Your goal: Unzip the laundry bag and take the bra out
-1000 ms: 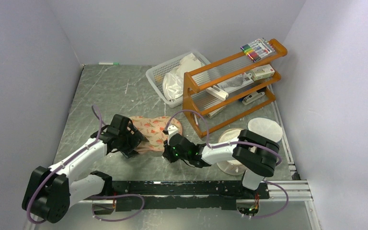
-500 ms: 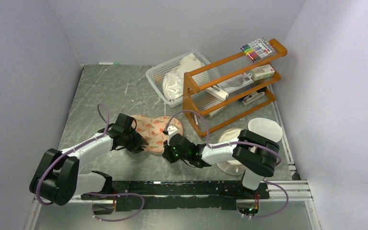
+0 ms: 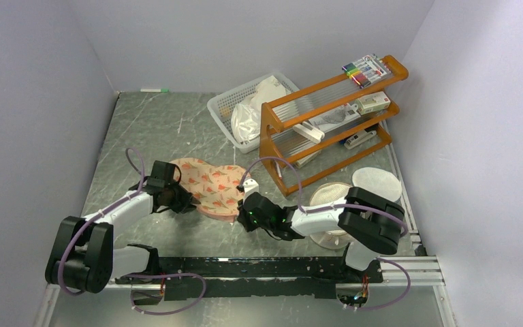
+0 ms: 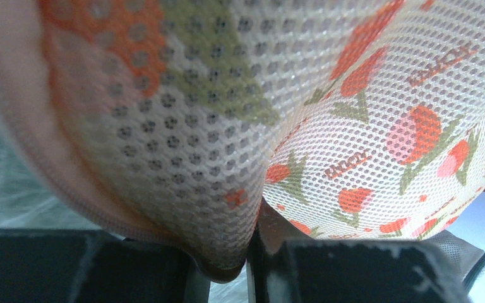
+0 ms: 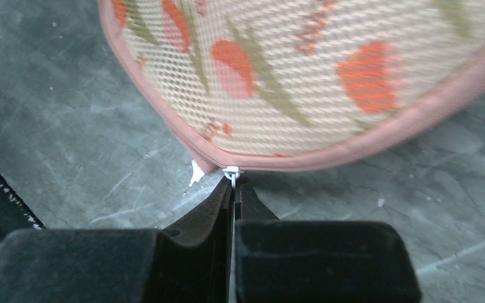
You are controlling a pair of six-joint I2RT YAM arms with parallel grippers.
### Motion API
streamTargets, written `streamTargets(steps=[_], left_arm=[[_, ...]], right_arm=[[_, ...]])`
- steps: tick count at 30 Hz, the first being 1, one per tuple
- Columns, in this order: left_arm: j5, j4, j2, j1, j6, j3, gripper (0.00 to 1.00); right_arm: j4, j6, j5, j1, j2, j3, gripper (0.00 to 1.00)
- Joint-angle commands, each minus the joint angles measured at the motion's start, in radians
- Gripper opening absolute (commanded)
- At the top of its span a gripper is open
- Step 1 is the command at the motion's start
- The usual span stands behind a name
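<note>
The laundry bag [image 3: 208, 182], peach mesh with red-orange flowers and a pink rim, lies on the grey table between my two grippers. My left gripper [image 3: 176, 198] is at the bag's left end. In the left wrist view the bag [image 4: 353, 126] fills the frame, and a fold of its rim hangs pinched in my left gripper [image 4: 227, 265]. My right gripper [image 3: 246, 206] is at the bag's near right edge. In the right wrist view my right gripper [image 5: 233, 188] is shut on the small white zip pull [image 5: 232, 173] at the pink rim of the bag [image 5: 290, 76]. The bra is hidden.
A white basket [image 3: 223, 107] with plastic bags stands at the back. An orange rack [image 3: 327, 122] with markers and small items stands to the right of it. A white round mesh drum [image 3: 376, 182] lies beside my right arm. Walls close in left, right and back.
My left gripper has closed on the bag's left end and drawn back to the left, pulling the bag that way. The right gripper stayed shut on the zip pull and shifted slightly right.
</note>
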Motion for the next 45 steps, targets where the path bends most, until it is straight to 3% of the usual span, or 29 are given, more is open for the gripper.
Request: streamTargets(steps=[1, 10, 16, 19, 21, 24, 28, 32, 39, 45], left_arm=[[-0.144, -0.13, -0.02, 0.064, 0.123, -0.017, 0.3], [-0.224, -0.209, -0.075, 0.098, 0.228, 0.049, 0.27], [-0.21, -0.253, -0.094, 0.098, 0.308, 0.134, 0.28], [-0.126, -0.25, -0.122, 0.097, 0.351, 0.147, 0.35], [-0.066, -0.247, -0.156, 0.097, 0.344, 0.131, 0.45], [0.039, -0.234, -0.228, 0.095, 0.325, 0.091, 0.69], [0.1, -0.293, -0.329, 0.094, 0.3, 0.09, 0.86], [0.127, -0.353, -0.402, 0.094, 0.265, 0.101, 0.9], [0.203, -0.285, -0.469, 0.054, 0.143, 0.014, 0.9], [0.143, -0.152, -0.401, -0.139, 0.013, -0.011, 0.9]], right_arm=[[-0.114, -0.006, 0.103, -0.004, -0.026, -0.042, 0.0], [-0.2, -0.017, 0.19, -0.027, -0.082, -0.067, 0.0], [-0.149, -0.014, 0.095, -0.021, -0.087, -0.054, 0.0], [-0.08, 0.02, 0.036, -0.011, -0.078, -0.059, 0.0], [-0.033, 0.056, 0.017, -0.009, -0.071, -0.071, 0.0], [0.033, 0.089, -0.012, -0.01, -0.06, -0.083, 0.0], [0.048, 0.098, -0.024, -0.008, -0.044, -0.061, 0.0], [0.043, 0.085, -0.033, -0.004, -0.046, -0.043, 0.0], [0.053, 0.09, -0.054, -0.002, -0.039, -0.021, 0.0], [0.098, 0.117, -0.075, 0.001, -0.034, -0.014, 0.0]])
